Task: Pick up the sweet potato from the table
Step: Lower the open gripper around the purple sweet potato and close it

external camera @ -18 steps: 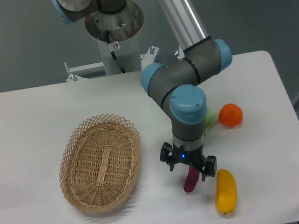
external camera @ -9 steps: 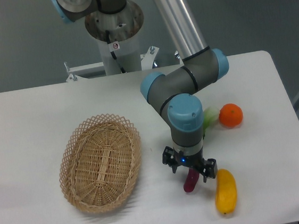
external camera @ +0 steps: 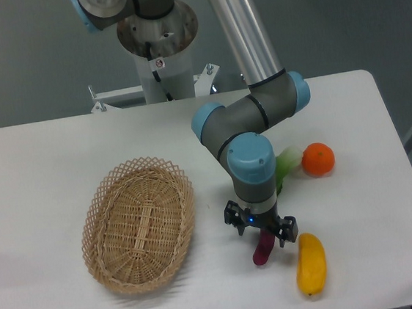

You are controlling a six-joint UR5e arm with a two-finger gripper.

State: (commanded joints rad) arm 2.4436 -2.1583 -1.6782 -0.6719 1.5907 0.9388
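Note:
The sweet potato is a small slim dark magenta tuber lying on the white table near the front edge. My gripper is low over it, its fingers down around the tuber's upper end, which they hide. I cannot tell whether the jaws press on it. The sweet potato still rests on the table.
A yellow-orange oblong fruit lies just right of the gripper. A round orange and a pale green vegetable lie behind the arm to the right. An oval wicker basket stands to the left.
The arm's wrist and elbow have shifted a little to the left and down over the second. The gripper stays at the sweet potato, which has not moved.

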